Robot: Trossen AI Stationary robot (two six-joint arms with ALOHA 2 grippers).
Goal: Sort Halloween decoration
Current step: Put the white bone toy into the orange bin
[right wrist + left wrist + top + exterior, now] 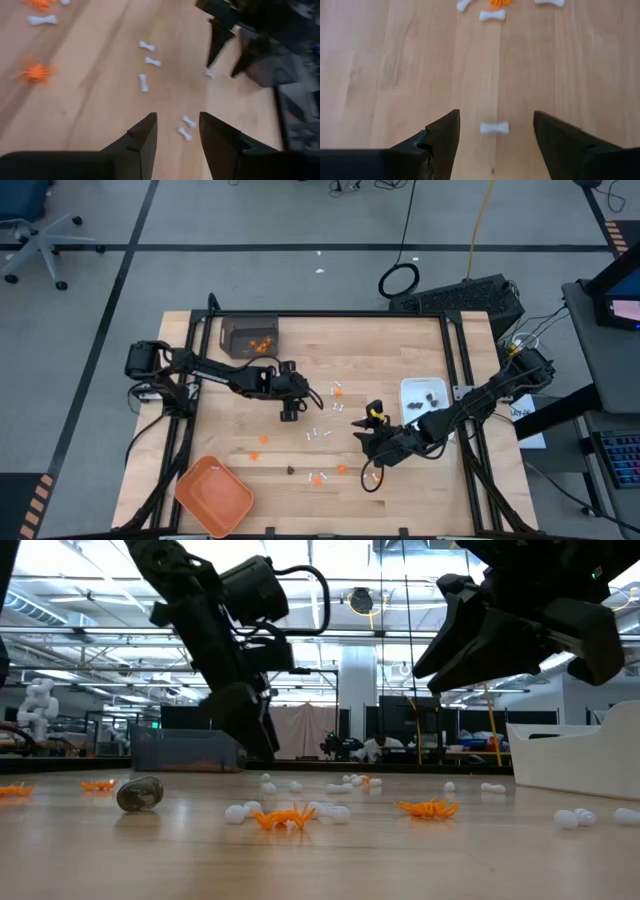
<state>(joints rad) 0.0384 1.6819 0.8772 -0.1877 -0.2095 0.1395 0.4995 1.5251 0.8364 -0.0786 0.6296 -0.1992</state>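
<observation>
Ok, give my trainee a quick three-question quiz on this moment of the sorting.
1. True or false: the left hand is open over a white bone.
2. Which container holds orange pieces: A, the dark bin; B, the orange tray; C, the white dish?
3. What is the right hand holding?

Key: 1 true. 2 A. 3 Nothing visible between its fingers.
</observation>
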